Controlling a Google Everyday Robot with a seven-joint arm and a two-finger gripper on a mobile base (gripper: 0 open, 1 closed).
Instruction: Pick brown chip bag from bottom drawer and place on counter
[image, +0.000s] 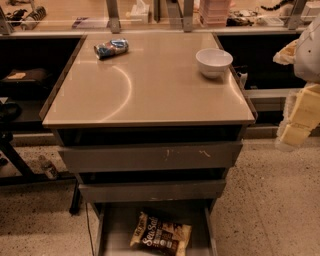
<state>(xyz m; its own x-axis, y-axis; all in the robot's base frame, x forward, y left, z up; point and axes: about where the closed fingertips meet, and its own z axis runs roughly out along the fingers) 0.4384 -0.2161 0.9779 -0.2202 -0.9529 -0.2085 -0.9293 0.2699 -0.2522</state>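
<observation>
The brown chip bag (161, 234) lies flat in the open bottom drawer (118, 226), toward its right half, with its white lettering facing up. The counter (150, 92) tops the grey cabinet above it. My gripper (296, 131) hangs at the right edge of the view, beside the counter's right side and higher than its top. It is well above and to the right of the bag and holds nothing that I can see.
A white bowl (214, 61) stands at the counter's back right. A small blue-and-silver drink can (111, 48) lies at its back left. Two grey drawer fronts (150, 157) overhang the open drawer. Speckled floor surrounds the cabinet, with dark shelving on both sides.
</observation>
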